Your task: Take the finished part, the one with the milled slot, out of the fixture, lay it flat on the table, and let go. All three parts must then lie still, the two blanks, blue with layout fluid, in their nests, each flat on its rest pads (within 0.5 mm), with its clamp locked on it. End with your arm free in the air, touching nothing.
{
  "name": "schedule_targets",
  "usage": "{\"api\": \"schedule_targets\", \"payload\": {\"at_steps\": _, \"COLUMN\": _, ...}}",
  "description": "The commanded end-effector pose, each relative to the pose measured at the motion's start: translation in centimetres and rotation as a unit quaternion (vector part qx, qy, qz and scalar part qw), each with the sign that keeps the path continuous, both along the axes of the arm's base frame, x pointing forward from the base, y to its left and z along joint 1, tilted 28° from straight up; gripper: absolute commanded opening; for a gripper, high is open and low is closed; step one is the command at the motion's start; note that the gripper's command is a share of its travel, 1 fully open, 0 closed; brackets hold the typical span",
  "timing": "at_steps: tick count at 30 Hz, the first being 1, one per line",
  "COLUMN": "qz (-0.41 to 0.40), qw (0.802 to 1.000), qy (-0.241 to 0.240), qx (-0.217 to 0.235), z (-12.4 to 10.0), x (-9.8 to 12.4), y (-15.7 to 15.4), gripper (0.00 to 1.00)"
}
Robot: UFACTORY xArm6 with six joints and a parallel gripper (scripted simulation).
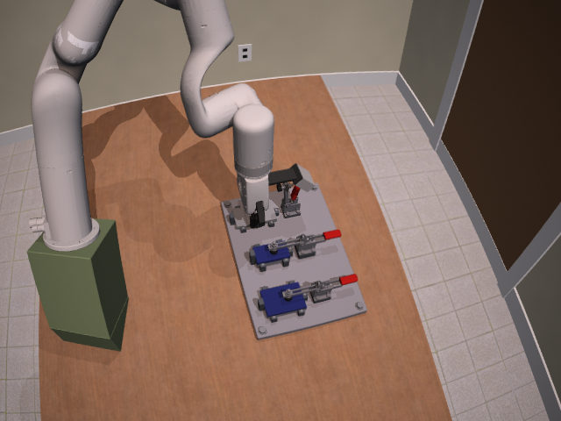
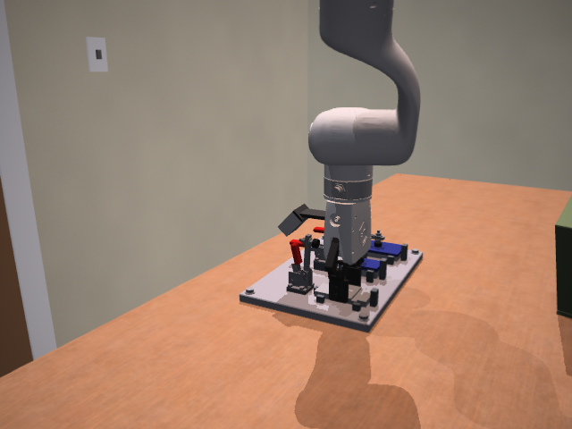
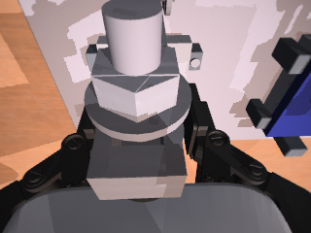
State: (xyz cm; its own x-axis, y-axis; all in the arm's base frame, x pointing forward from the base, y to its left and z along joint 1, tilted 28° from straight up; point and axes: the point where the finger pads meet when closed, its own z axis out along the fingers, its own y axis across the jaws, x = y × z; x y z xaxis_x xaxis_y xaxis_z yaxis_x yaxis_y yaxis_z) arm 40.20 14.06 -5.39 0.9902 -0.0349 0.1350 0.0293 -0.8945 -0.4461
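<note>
My gripper (image 1: 257, 221) (image 2: 346, 285) (image 3: 146, 99) points down at the back nest, shut on the finished part (image 1: 244, 221) (image 2: 357, 292), a light grey plate low in that nest. Its slot cannot be made out. The part's clamp (image 1: 290, 207) (image 2: 300, 279) stands open beside it, arm upright; its spindle (image 3: 133, 44) hides the grip in the wrist view. The middle blue blank (image 1: 267, 256) (image 2: 371, 264) (image 3: 297, 114) and the front blue blank (image 1: 276, 304) (image 2: 391, 248) sit in their nests, with clamp arms down over them. Half-millimetre seating cannot be judged.
The fixture plate (image 1: 316, 267) (image 2: 273, 290) lies on the wooden table (image 1: 181, 353) (image 2: 161, 350). Red handles (image 1: 331, 234) (image 1: 348, 279) stick out to the right. The black wrist camera bracket (image 1: 283, 176) (image 2: 314, 214) reaches over the open clamp. The green robot base (image 1: 67, 289) stands left.
</note>
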Motion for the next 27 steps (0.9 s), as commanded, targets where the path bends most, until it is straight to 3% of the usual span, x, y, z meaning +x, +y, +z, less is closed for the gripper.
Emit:
{"api": "schedule_targets", "payload": {"at_steps": 1, "qz": 0.0, "qw": 1.0, "qy": -0.001, "qx": 0.0, "z": 0.08, "x": 0.09, "y": -0.01, "gripper": 0.0}}
{"api": "schedule_targets", "payload": {"at_steps": 27, "qz": 0.0, "qw": 1.0, "qy": -0.001, "qx": 0.0, "z": 0.28, "x": 0.06, "y": -0.11, "gripper": 0.0}}
